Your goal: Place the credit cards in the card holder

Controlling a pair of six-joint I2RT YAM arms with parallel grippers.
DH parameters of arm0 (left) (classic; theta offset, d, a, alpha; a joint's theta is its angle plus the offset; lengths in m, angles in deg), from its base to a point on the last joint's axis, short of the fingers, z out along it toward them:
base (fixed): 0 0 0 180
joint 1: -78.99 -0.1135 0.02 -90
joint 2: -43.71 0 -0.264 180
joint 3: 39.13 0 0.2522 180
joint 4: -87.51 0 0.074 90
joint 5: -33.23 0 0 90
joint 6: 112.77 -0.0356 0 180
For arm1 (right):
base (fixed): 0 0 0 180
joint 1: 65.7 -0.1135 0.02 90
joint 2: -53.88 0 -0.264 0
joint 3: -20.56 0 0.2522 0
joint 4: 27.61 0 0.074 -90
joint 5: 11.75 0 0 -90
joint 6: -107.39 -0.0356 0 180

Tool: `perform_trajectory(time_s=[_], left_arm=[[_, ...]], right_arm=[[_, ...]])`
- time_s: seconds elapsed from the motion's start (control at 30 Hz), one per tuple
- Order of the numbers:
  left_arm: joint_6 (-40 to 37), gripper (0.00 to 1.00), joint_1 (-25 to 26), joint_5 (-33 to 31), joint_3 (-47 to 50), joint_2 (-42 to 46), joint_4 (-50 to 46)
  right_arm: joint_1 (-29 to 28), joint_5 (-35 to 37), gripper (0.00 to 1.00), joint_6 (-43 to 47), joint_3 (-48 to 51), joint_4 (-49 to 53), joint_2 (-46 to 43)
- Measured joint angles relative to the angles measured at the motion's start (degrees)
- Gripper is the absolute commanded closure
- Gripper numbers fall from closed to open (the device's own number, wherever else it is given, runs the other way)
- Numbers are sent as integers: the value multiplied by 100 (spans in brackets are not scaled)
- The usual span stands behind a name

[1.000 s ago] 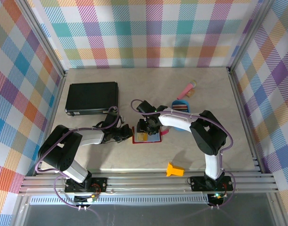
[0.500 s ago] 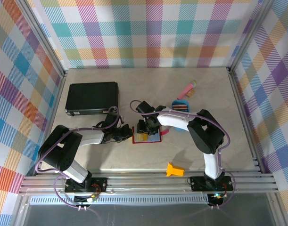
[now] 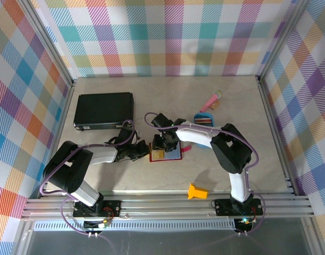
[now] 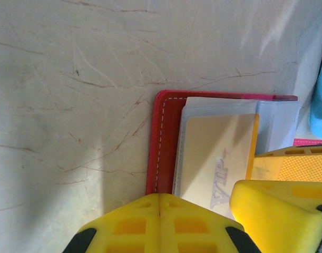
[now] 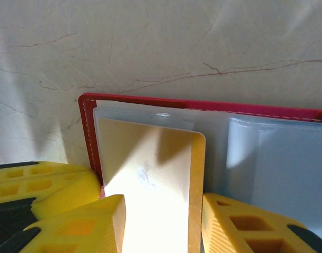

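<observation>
Right hand point(image 5: 163, 204) part open over thin gold-tan plastic card point(image 5: 145, 158) | looks stiff, light, slick | tip entering dark-red folding wallet point(image 5: 87, 132) | left hand point(image 4: 159, 211) closed at wallet's rim

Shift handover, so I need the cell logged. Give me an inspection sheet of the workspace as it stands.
Surface: marbled beige table, no spills seen.
Job's things: red card holder lying open; gold card partly in its clear pocket; more cards apparently in blue tray.
Clutter: black case, pink item, orange piece.
Pincers: left pincer shut at the holder's edge; right pincer part open over gold card.
Cables: purple cables along both arms.
Surroundings: plaid walls, metal frame.
</observation>
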Motion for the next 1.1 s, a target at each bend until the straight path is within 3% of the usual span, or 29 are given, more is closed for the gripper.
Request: perform_trajectory(time_s=[0.33, 0.53, 0.87, 1.1], left_arm=[[0, 100, 0, 0, 0, -4, 11], [2, 100, 0, -2, 0, -4, 11], [2, 100, 0, -2, 0, -4, 11], [2, 100, 0, -2, 0, -4, 9]], right_arm=[[33, -138, 60, -92, 0, -33, 105], [33, -118, 51, -109, 0, -26, 83], [511, 417, 45, 153, 549, 457, -1351], [761, 363, 44, 472, 632, 555, -1237]])
